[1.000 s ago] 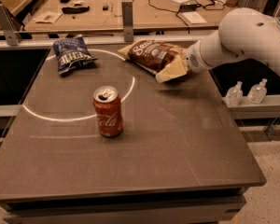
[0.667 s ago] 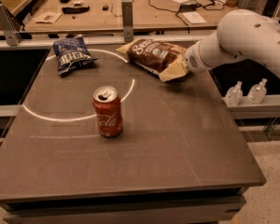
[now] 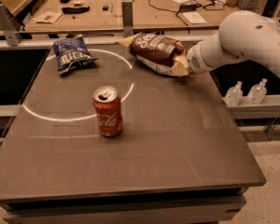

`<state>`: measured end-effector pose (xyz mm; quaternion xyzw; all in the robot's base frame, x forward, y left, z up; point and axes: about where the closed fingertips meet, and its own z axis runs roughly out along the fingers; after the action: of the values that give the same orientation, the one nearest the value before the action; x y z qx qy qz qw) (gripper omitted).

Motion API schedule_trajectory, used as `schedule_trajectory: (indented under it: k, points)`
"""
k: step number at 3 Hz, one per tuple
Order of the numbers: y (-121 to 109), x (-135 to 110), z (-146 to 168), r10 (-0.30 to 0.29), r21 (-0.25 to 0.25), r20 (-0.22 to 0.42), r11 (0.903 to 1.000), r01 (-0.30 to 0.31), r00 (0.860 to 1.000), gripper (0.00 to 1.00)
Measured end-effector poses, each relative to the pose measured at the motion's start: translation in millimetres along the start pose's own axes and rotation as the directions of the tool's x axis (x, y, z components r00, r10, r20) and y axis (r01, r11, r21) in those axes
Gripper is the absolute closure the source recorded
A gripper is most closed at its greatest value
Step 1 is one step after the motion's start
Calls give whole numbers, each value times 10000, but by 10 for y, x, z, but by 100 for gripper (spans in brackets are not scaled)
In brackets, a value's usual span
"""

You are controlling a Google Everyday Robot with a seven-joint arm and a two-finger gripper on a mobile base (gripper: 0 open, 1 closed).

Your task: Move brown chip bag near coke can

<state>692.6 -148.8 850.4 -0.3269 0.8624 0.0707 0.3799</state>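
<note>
The brown chip bag (image 3: 155, 50) lies on the far right part of the dark table (image 3: 177, 139). Its right, pale yellow end is at my gripper (image 3: 183, 67), which is closing on it; my white arm (image 3: 242, 41) comes in from the right and hides the fingers. The red coke can (image 3: 108, 111) stands upright near the table's middle, well to the front left of the bag and apart from it.
A smaller dark blue chip bag (image 3: 71, 54) lies at the far left. A white circle line (image 3: 74, 118) is marked on the table. Two small clear bottles (image 3: 246, 93) stand on a ledge to the right. A cluttered wooden bench (image 3: 130, 8) runs behind.
The brown chip bag is still on the table with my gripper closing on its right end. The coke can and blue bag have not moved.
</note>
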Motion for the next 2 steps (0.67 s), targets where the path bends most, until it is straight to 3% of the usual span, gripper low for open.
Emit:
schedule_trajectory:
  k: [1, 2]
  points:
    - [-38, 43, -83, -81, 38, 34, 10000, 81, 10000, 100]
    - [41, 67, -329, -368, -173, 206, 9992, 372, 9991, 100]
